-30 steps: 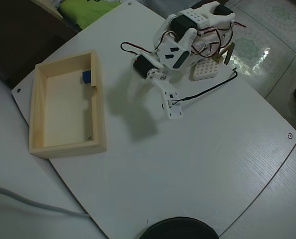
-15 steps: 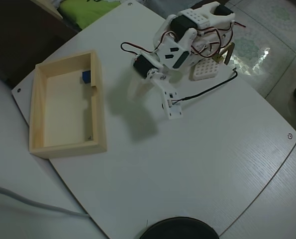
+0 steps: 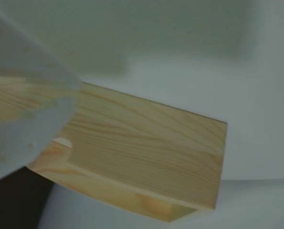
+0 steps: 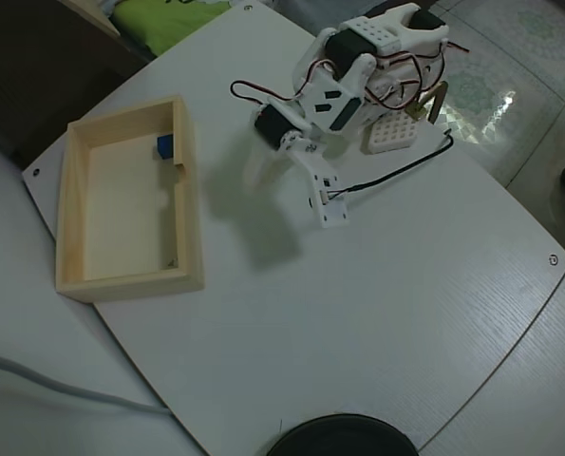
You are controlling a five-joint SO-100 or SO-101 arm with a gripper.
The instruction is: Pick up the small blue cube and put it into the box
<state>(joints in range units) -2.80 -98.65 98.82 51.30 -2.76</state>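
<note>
The small blue cube [image 4: 164, 145] lies inside the box [image 4: 189, 209], on its floor in the far corner next to the notch in the long wall, as the overhead view shows. My gripper [image 4: 257, 180] hovers over the bare table a little to the right of the box. Its white fingers [image 4: 251, 171] stand slightly apart with nothing between them. In the wrist view one blurred white finger [image 3: 22, 119] fills the left side, over the box's pale wooden outer wall [image 3: 146, 148] and its notch [image 3: 63, 141]. The cube is hidden in that view.
A small white perforated block [image 4: 391, 133] sits beside the arm's base [image 4: 386, 43] at the top. A black cable [image 4: 396, 173] runs across the table from the wrist. A dark round object [image 4: 344, 437] lies at the bottom edge. The table's edge runs close to the box's left side.
</note>
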